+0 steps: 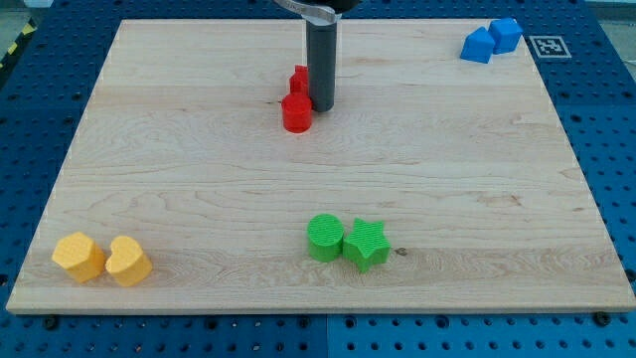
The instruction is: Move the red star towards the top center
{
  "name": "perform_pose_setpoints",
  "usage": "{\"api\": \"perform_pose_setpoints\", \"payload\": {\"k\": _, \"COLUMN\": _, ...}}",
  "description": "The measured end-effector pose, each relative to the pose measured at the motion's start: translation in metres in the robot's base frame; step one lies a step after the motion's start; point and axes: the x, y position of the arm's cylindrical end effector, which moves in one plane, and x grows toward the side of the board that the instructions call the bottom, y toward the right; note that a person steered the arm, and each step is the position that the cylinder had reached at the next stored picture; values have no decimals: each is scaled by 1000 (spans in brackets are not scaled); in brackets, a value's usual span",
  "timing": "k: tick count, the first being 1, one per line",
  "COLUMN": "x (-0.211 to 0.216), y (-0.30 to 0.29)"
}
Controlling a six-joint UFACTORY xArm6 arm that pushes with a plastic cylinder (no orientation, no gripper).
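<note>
The red star [299, 79] lies near the board's top centre, partly hidden behind the rod. A red round block [296, 113] sits just below it, touching or nearly touching it. My tip [321, 107] is right beside both, at their right side, level with the round block's top. The dark rod rises from there to the view's top edge.
Two blue blocks [491, 40] sit at the top right corner. A green round block [324, 238] and a green star [366, 245] touch at the bottom centre. A yellow hexagon-like block [79, 257] and a yellow heart [128, 262] sit at the bottom left. The wooden board [199, 159] ends at blue perforated table.
</note>
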Motion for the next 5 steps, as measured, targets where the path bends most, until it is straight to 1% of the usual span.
{"api": "perform_pose_setpoints", "payload": {"k": 2, "x": -6, "y": -1}}
{"api": "perform_pose_setpoints", "payload": {"k": 3, "x": -29, "y": -12}}
{"api": "perform_pose_setpoints", "payload": {"k": 5, "x": -51, "y": -59}}
